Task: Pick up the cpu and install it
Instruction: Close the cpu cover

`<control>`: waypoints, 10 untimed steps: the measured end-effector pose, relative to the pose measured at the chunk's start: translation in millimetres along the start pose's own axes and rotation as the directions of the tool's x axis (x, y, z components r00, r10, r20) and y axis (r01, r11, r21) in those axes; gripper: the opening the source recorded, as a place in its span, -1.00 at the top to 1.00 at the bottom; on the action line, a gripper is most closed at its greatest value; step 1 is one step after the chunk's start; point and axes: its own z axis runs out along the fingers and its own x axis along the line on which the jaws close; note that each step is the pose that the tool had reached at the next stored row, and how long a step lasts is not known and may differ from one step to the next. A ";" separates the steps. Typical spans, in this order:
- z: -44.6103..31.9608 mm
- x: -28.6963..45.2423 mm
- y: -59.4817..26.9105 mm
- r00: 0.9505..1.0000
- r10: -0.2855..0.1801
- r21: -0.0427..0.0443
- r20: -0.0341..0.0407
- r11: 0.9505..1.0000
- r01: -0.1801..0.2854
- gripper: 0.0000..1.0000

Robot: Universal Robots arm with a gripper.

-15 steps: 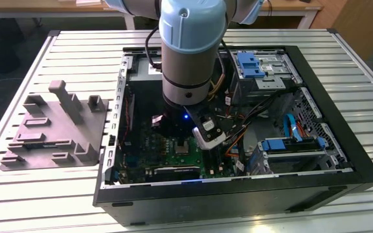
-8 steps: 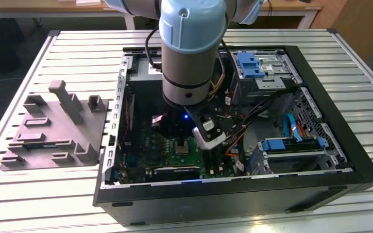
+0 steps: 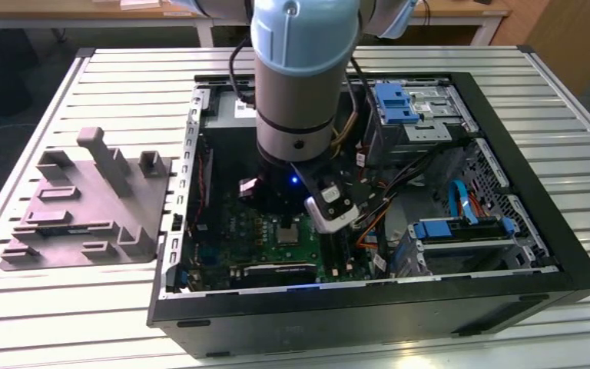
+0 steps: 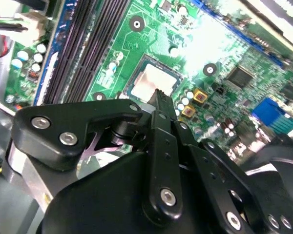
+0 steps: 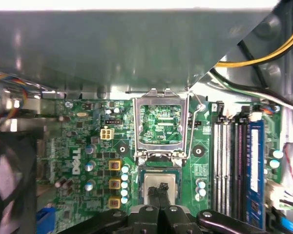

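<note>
Silver cpu [image 5: 158, 187] flat, apparently seated in socket.

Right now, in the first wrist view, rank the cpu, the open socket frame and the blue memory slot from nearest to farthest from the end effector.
1. cpu, right at the end effector tips, in the socket.
2. open socket frame, hinged up just beyond the cpu.
3. blue memory slot, off to the side past the black slots.

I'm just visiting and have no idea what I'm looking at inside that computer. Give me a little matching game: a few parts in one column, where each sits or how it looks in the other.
Things:
1. cpu
2. socket frame
3. fixture
4. claw

Descriptions:
A. hinged up, open
B. on the slatted table, outside the case
C. silver, in the socket on the green board
D. black, just over the cpu

Pairs: 1-C, 2-A, 3-B, 4-D
</note>
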 end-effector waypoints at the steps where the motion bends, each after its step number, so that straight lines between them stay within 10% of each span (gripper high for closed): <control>1: -4.5 0.1 0.2 1.000 0.000 0.000 0.000 1.000 0.000 0.79; 5: -19.9 0.8 1.4 1.000 0.000 0.000 0.000 1.000 0.000 0.79; 10: -19.5 0.7 1.7 1.000 -0.023 0.001 0.005 1.000 0.023 0.79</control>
